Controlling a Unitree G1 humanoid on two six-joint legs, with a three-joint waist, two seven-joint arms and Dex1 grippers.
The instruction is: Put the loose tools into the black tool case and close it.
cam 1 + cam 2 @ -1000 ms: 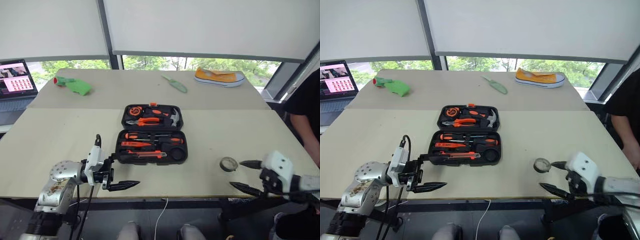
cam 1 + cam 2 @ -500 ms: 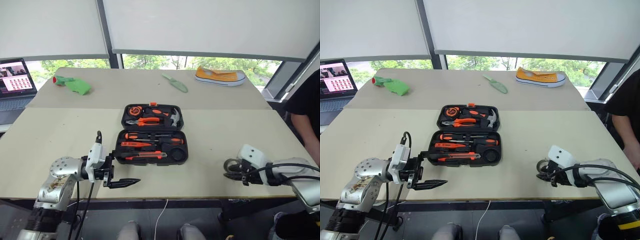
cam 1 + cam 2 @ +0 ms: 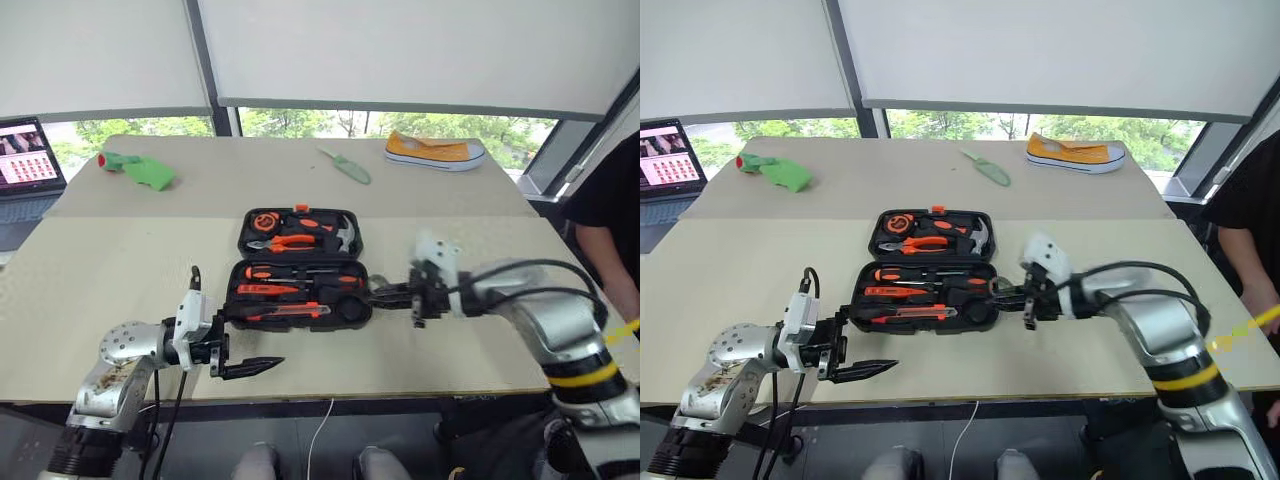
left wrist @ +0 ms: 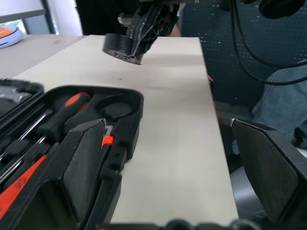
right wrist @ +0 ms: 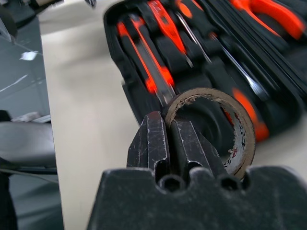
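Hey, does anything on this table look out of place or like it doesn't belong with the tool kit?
Yes: a yellow shoe, a green trowel and a green object lie at the table's far side, apart from the open black tool case. Nothing looks spilled or damaged.

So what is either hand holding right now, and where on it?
The right hand pinches the tape roll by its rim; the left hand holds nothing.
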